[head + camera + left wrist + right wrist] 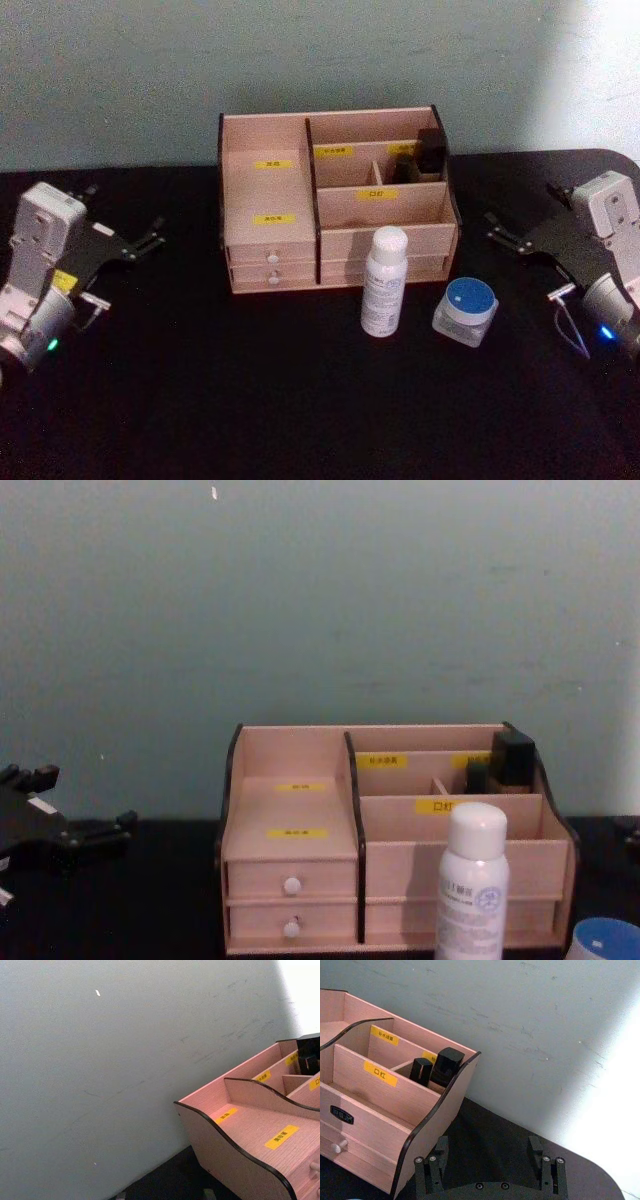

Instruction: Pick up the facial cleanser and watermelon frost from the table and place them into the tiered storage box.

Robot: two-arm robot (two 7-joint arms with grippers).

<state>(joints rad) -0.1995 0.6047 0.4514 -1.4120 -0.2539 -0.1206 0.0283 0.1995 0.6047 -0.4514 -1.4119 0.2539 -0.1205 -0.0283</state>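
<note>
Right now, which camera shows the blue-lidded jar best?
The head view: the blue-lidded jar stands whole beside the white bottle. The chest view catches part of its lid. The wrist views face the tiered storage box.

A plain wall (300, 600) of pale grey-green is seen behind the table, marked with faint scuffs and scratches, and a small white speck (98, 993) is set high on it. The table (300, 410) is covered in black, and its far right corner is rounded. A strong patch of light (615, 1105) is thrown on the wall at the right side, where the paint is washed out to white.
</note>
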